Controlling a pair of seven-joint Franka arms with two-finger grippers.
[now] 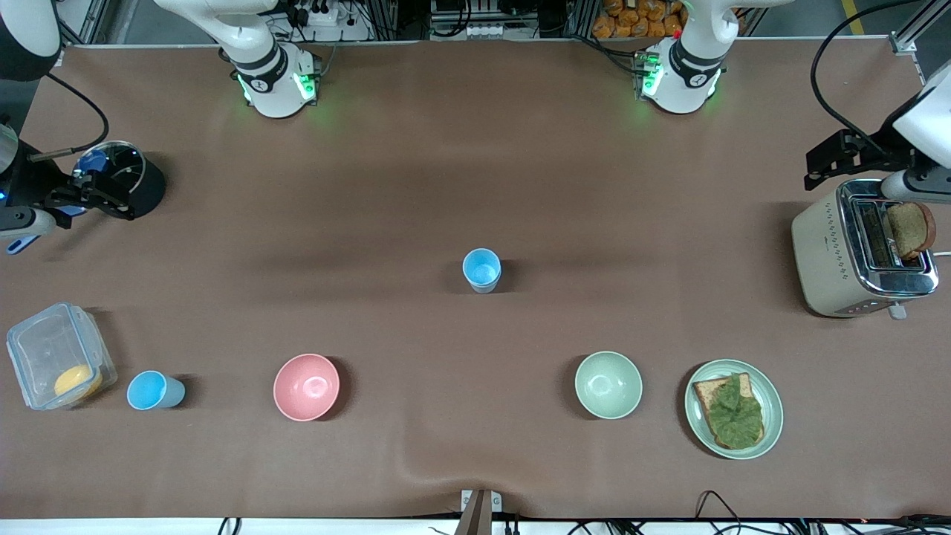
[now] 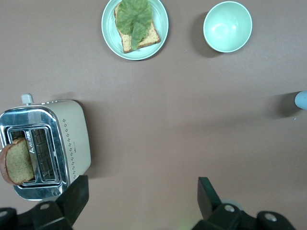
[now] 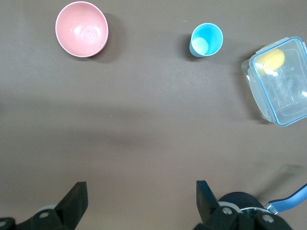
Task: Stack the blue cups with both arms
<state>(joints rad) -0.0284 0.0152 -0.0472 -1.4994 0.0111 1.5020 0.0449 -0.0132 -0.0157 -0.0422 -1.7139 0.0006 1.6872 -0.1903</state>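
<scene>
Waiting at opposite ends of the tabletop (image 1: 416, 186), both arms hang high with nothing in hand: the left pincer (image 2: 143, 199) spreads wide over bare brown surface beside the toaster (image 2: 45, 155), and the right pincer (image 3: 141, 201) spreads just as wide over open tabletop near the black pot (image 1: 126, 182) at its own end. Two blue cups are in play, well apart. One cup (image 1: 481, 269) stands upright mid-table, alone; the second cup (image 1: 154, 390) sits nearer the front camera, between the clear lidded container (image 1: 59, 355) and the pink bowl (image 1: 306, 386) (it seems upright, mouth open to the wrist camera). The pale green bowl (image 1: 608, 384) and the plate with toast (image 1: 733, 408) stay out of it. These tumblers look light, thin-walled and smooth plastic, so they would likely tip or slide under a nudge and flex under a hard squeeze. Best hold, probably: one finger inside the rim, one outside, pinching the wall gently near the top.
</scene>
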